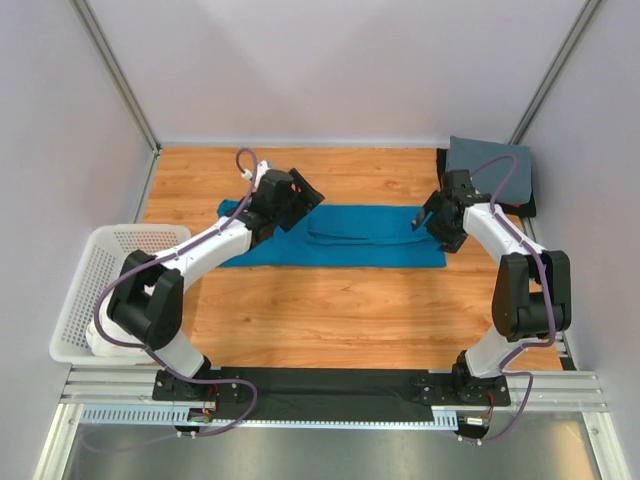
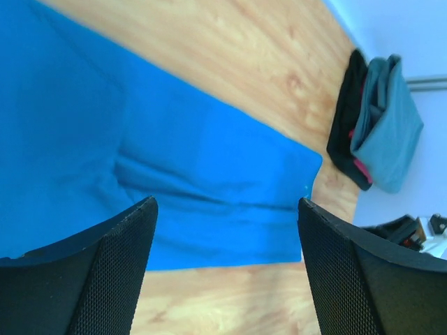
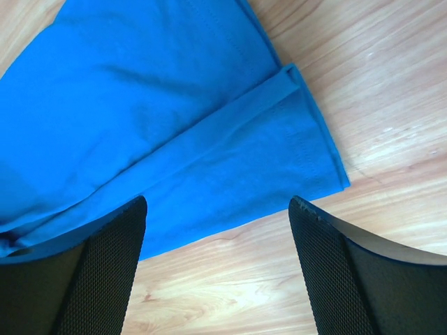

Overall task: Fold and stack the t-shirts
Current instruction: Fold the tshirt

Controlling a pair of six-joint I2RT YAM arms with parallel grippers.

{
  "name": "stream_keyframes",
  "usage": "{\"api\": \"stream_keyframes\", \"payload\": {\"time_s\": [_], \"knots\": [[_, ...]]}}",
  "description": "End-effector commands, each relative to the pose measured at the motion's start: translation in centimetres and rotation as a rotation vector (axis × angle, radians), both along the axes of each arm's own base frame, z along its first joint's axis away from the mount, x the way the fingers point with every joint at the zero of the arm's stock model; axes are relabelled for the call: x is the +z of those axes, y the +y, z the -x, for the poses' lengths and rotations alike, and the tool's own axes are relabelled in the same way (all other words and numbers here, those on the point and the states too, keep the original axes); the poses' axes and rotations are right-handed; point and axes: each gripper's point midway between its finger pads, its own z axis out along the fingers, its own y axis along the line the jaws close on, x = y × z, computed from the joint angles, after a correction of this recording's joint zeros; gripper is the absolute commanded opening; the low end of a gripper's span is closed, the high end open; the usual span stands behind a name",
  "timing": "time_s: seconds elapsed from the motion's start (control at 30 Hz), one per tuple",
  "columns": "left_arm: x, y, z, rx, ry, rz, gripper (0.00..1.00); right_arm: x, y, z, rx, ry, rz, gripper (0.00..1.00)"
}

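Teal-blue t-shirt (image 1: pixel 340 237), just one, is lying flat mid-table (image 1: pixel 350 310) in the top view, its long axis running 9 to 3 o'clock. One folded stack (image 1: pixel 490 170), slate-grey on top, is sitting at 2 o'clock, and one white basket (image 1: pixel 95 270) at 8 o'clock. My left gripper (image 1: pixel 295 195) is hovering over the shirt's 9 o'clock end and my right gripper (image 1: pixel 430 220) over its 3 o'clock end.

Through my left wrist, the shirt (image 2: pixel 140 153) is stretching from 10 toward 4 o'clock. The stack (image 2: pixel 380 125) is showing grey, black and red layers at 2 o'clock. My left fingers (image 2: pixel 105 279) are standing spread, pinching nothing.

Through my right wrist, the shirt's (image 3: pixel 160 118) folded edge is pointing toward 4 o'clock over bare wood (image 3: pixel 363 91). My right fingers (image 3: pixel 91 279) are spreading wide above it, gripping nothing.
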Motion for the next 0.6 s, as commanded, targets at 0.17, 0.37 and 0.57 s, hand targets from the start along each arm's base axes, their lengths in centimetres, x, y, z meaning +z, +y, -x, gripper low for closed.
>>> {"api": "stream_keyframes", "payload": {"time_s": [0.17,0.37,0.57], "knots": [[-6.4,-0.2,2.5,0.178,0.173,0.096,0.88,0.8,1.1,-2.1,-0.045,-0.109,-0.070,0.84],[-7.0,-1.1,1.3,0.209,0.171,0.126,0.88,0.3,1.2,-2.9,-0.050,-0.108,-0.079,0.84],[-8.5,-2.1,1.0,0.206,0.229,0.137,0.88,-0.4,1.3,-2.7,-0.043,-0.082,-0.105,0.83]]}}
